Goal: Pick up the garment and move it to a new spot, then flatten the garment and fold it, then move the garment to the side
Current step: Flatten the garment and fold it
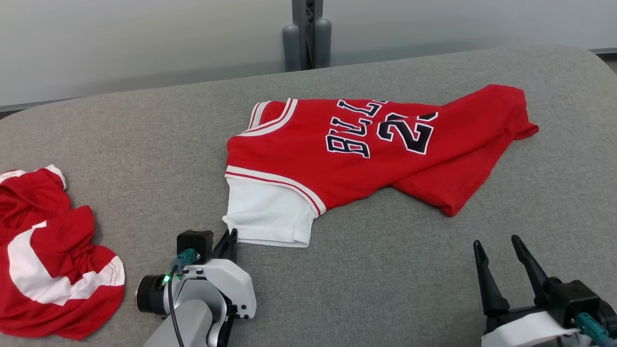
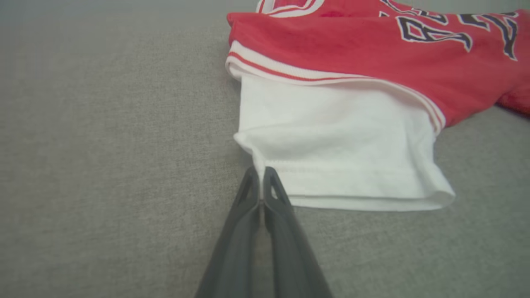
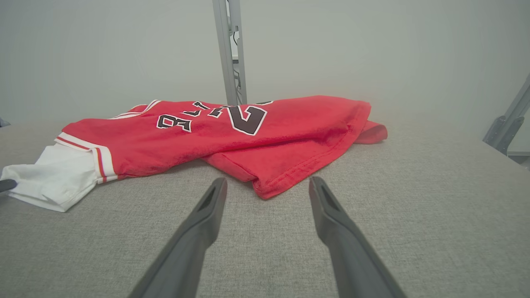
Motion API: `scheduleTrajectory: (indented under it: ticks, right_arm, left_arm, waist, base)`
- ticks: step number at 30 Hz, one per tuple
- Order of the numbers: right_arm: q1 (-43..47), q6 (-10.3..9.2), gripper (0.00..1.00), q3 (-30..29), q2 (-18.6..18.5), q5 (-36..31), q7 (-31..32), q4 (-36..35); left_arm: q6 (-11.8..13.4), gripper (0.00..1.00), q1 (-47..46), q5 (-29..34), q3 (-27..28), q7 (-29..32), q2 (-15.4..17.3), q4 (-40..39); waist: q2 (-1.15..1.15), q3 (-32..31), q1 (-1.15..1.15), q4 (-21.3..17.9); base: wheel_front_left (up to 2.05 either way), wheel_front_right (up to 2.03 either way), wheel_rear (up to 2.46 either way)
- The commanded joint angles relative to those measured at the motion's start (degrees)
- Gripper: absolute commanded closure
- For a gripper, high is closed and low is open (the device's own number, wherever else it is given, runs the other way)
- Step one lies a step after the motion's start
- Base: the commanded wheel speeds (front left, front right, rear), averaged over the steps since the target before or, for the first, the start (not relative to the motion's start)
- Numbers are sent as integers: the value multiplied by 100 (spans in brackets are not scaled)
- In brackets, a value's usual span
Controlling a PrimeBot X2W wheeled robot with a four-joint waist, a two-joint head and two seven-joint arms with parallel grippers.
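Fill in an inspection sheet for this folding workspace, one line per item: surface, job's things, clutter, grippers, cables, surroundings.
Surface: grey fabric table, smooth.
Job's things: red jersey lying rumpled, lettering up, white sleeve toward the robot.
Clutter: second red-and-white garment bunched at the table's left edge.
Grippers: left gripper shut on the white sleeve's corner; right gripper open, short of the jersey's hem.
Cables: teal-plugged cable at the left wrist, another at the right wrist.
Surroundings: pale wall, grey post behind the table.
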Motion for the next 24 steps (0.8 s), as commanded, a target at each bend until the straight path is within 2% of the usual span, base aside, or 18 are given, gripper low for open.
scheduleTrajectory:
  ticks: [1, 4, 11, 19, 24]
  right_arm:
    - [-132, -1, 0, -5, -30, 24, -13, 61]
    - [-308, -1, 0, -59, -30, 77, -13, 303]
    - [-1046, -1, 0, -143, -30, 153, -13, 1380]
    - [-1881, -1, 0, -220, -34, -226, -13, 2683]
    - [-2172, -1, 0, -342, -31, -366, -13, 3103]
  left_arm:
    - [61, 100, 131, -78, 4, -76, 28, -133]
    - [130, 100, 288, -85, 31, -144, 36, -407]
    - [250, 100, 658, 38, 64, -207, 166, -1159]
    - [409, 100, 763, 114, 23, -156, 292, -1781]
    - [477, 100, 745, 140, 6, -82, 352, -2042]
  waist:
    - [0, 0, 0, 37]
    - [0, 39, 0, 109]
    - [0, 165, 0, 318]
    - [0, 336, 0, 510]
    - [0, 444, 0, 574]
  base:
    - [0, 0, 0]
    - [0, 0, 0]
    - [0, 0, 0]
    - [0, 0, 0]
    - [0, 0, 0]
